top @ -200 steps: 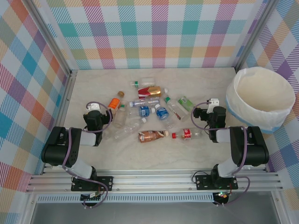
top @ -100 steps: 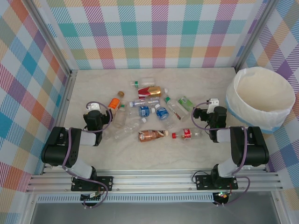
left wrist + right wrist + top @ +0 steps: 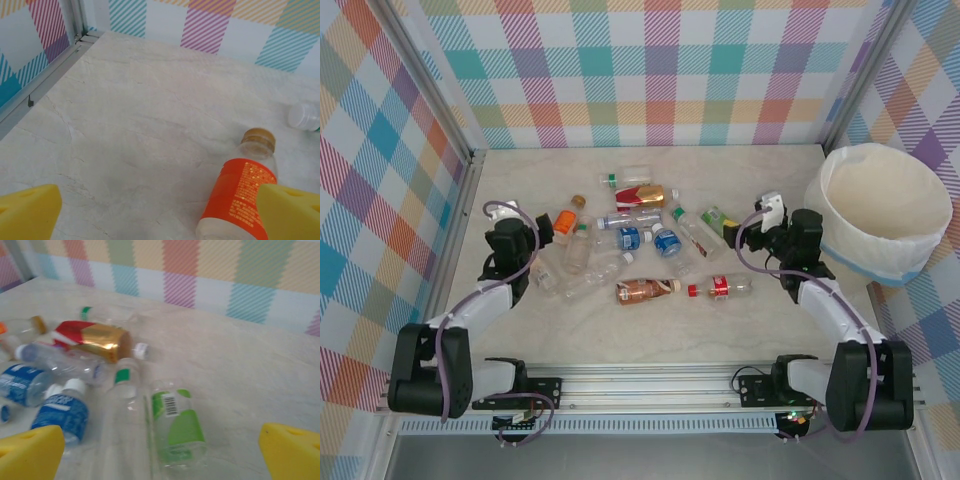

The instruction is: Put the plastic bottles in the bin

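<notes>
Jaws gape on both: right gripper should straddle green-labelled bottle mid-body; left gripper centre on orange-labelled bottle.

Bottles mid-table, bin far right

Both arms have unfolded since a second ago. Left arm: elbow dropped toward the near rail, forearm stretched out, left gripper moved slightly up the table, now just beside the orange bottle. Right arm: same stretch, right gripper moved slightly farther from the base, now near the green-label bottle. Half a second ago both arms were folded.
</notes>
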